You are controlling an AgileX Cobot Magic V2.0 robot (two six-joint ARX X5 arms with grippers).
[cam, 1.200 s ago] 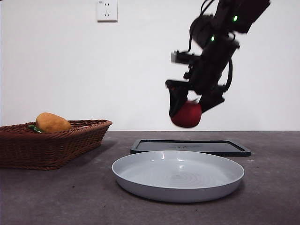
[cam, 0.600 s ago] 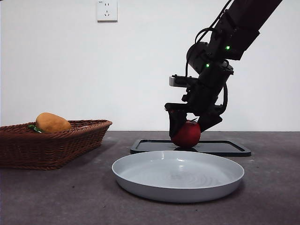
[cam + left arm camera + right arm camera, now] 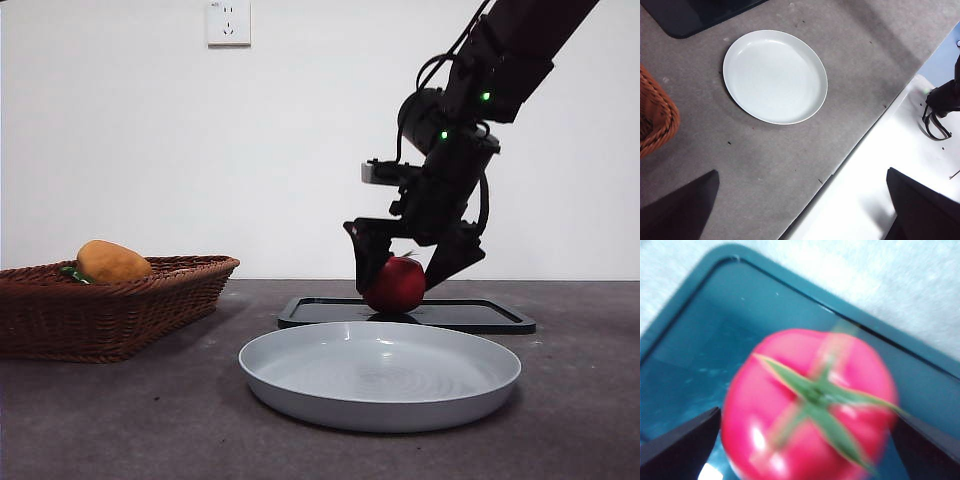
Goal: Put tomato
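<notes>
my right gripper [image 3: 410,268] over black tray [image 3: 470,316], fingers spread, clear of tomato [image 3: 397,285]. tomato resting on tray. judged step: release. next: lift straight, avoid nudging. left gripper [image 3: 805,210] idle, fingers apart.

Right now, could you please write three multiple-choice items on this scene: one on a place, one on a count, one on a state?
1. Where does the tomato sit?
A. in the wicker basket
B. on the black tray
C. on the grey plate

2. How many fruits lie in the wicker basket?
A. none
B. one
C. three

3. How do the right gripper jaws stand?
A. spread on either side of the tomato
B. clamped on the plate rim
C. shut on the orange fruit

Answers: 1 B, the right wrist view shows tray floor under it; 2 B, only the orange fruit shows; 3 A, both jaws stand apart from the tomato.
</notes>
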